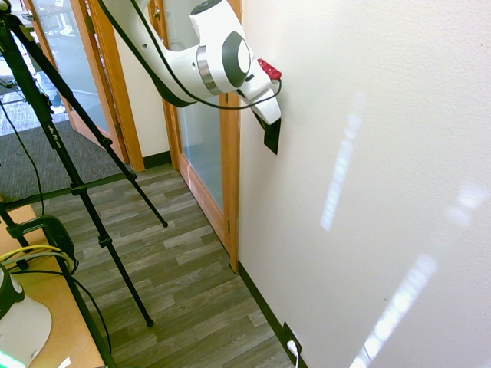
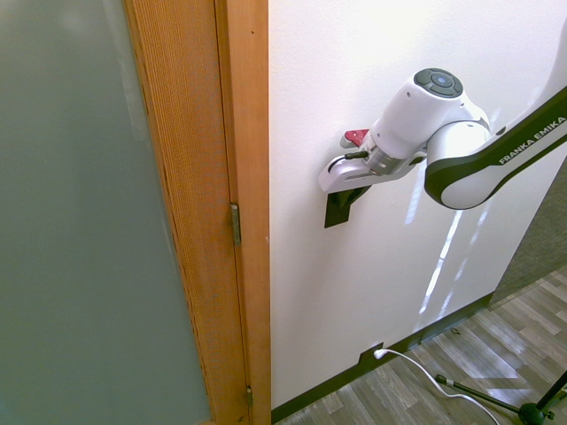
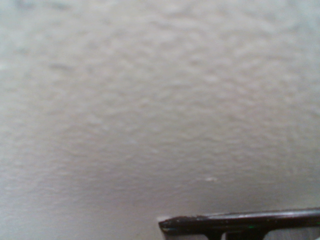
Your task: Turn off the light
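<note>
Item, far left: grey carpet (image 1: 19, 169), beyond a wood-framed door with a frosted pane (image 1: 75, 54). Item, near left: a wooden tabletop (image 1: 73, 318), at the edge of grey plank flooring (image 1: 169, 284). Item, centre and far: a second frosted-glass door (image 1: 201, 146), its wooden frame meeting the white wall (image 1: 368, 138). Item, just right of that frame: the black light-switch plate (image 2: 337, 213), flat on the wall, its long axis upright; my own gripper (image 2: 349, 200) stands in front of its upper part, so the plate runs downward from my jaws and towards the wall. That is the relation the coming move turns on: I judge that a short press along the wall face, onto the rocker or toggle, is wanted. Whether I touch the plate already, I cannot tell. State of my jaws: I cannot tell whether parted or closed; I see nothing carried. In the wrist view, a blurred glossy black edge (image 3: 240, 220) beside textured wall, probably the plate's. Item, lower and nearer, to the right: a black outlet plate (image 1: 288, 334) with a white plug (image 1: 292, 346), no part of this job. Item, furthest right: streaks of sunlight (image 1: 403, 299) on the wall.
</note>
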Motion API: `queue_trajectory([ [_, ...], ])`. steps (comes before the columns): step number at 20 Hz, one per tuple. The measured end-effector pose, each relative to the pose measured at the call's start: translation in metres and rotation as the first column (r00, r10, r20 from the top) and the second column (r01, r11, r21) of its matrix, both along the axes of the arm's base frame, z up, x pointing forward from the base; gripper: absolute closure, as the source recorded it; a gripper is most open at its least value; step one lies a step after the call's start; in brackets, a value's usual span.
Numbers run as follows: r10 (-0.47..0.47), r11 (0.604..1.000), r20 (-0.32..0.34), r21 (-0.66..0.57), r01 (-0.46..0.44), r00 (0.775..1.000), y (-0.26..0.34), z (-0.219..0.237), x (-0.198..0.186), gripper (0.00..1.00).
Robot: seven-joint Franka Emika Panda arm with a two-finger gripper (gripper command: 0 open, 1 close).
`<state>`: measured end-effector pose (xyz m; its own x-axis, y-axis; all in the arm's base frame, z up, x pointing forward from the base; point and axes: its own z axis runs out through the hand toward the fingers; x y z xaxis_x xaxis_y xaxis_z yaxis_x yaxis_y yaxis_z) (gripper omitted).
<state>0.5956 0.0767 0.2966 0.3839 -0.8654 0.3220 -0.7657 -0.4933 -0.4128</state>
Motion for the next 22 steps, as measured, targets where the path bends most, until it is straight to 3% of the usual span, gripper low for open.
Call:
queue_trajectory([
  [9,0.011,1.0,-0.006,0.001,-0.011,1.0,0.001,-0.017,0.001,1.0],
  [10,0.013,1.0,-0.002,0.006,-0.013,1.0,0.0,-0.018,0.001,0.0],
  [15,0.034,0.999,0.021,0.03,-0.035,0.999,-0.004,-0.02,-0.004,0.0],
  [22,0.065,0.998,0.001,0.013,-0.065,0.998,-0.001,-0.028,-0.012,0.0],
])
